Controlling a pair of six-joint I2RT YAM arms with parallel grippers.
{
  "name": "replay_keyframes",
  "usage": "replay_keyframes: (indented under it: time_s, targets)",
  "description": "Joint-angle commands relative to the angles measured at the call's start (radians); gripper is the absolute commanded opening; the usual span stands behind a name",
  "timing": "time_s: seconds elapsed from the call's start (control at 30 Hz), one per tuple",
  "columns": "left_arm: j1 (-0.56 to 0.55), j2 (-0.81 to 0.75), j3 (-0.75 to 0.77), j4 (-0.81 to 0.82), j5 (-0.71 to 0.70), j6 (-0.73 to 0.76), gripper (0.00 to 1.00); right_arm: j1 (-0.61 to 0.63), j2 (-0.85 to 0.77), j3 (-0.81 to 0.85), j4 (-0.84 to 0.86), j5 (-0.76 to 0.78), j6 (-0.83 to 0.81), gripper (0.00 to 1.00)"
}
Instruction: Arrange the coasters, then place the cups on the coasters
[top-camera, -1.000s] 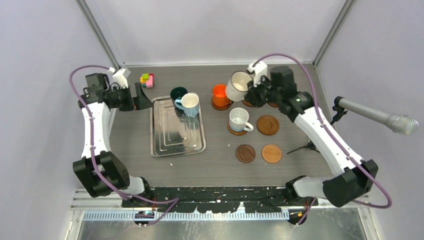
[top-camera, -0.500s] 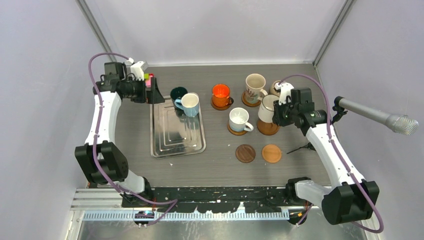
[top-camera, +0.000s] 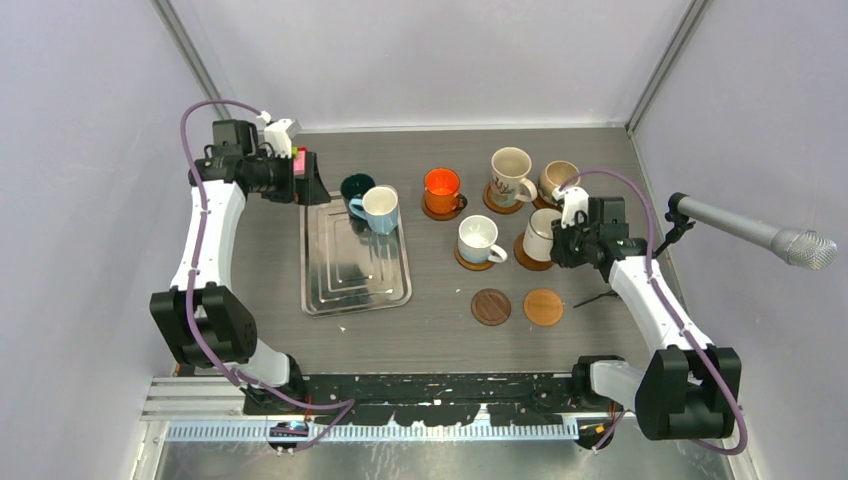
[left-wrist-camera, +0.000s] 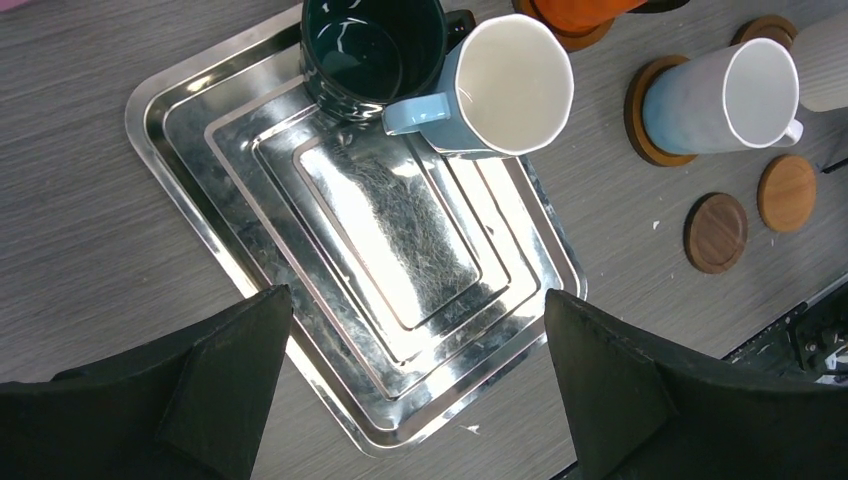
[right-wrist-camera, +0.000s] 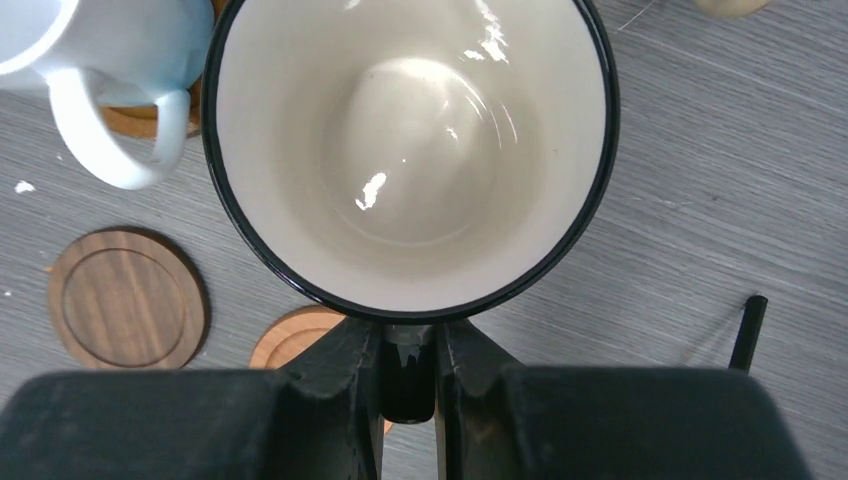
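Note:
My right gripper (right-wrist-camera: 408, 350) is shut on the handle of a black-rimmed white cup (right-wrist-camera: 410, 150). In the top view that cup (top-camera: 540, 234) sits on or just above a brown coaster (top-camera: 530, 263), and I cannot tell which. An orange cup (top-camera: 441, 187), a beige cup (top-camera: 510, 168), a tan cup (top-camera: 556, 177) and a pale blue cup (top-camera: 478, 237) each stand on a coaster. A dark green cup (left-wrist-camera: 372, 50) and a light blue cup (left-wrist-camera: 510, 85) stand on the silver tray (left-wrist-camera: 400, 230). My left gripper (left-wrist-camera: 415, 340) hangs open above that tray.
Two bare coasters lie near the front, a dark one (top-camera: 490, 307) and a light one (top-camera: 543, 307). Coloured blocks (top-camera: 298, 157) sit at the back left. A microphone (top-camera: 760, 233) on a small stand reaches in from the right wall.
My right arm left the back row, where the beige cup now stands on a coaster, and now holds the white cup at a nearer coaster. My left arm shifted slightly at the tray's back corner.

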Motion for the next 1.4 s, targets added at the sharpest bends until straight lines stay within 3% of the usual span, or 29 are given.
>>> replay_keyframes:
  time_s: [0.0,0.33,0.9,1.13,1.37]
  targets:
    - [-0.004,-0.008,0.047,-0.007,-0.018,0.007,1.0,-0.002,-0.009,-0.042,0.224,-0.05,-0.068,0.0]
    - [-0.012,-0.015,0.044,-0.011,-0.039,-0.003,1.0,-0.002,0.04,-0.102,0.333,-0.051,-0.074,0.0]
    - [-0.026,0.021,0.069,-0.004,-0.05,-0.015,1.0,-0.042,0.054,-0.126,0.348,-0.032,-0.113,0.01]
    - [-0.032,0.029,0.07,0.001,-0.055,-0.016,1.0,-0.043,0.066,-0.121,0.325,-0.072,-0.104,0.08]
    - [-0.034,0.036,0.077,-0.003,-0.055,-0.007,1.0,-0.042,0.08,-0.107,0.294,-0.078,-0.128,0.3]
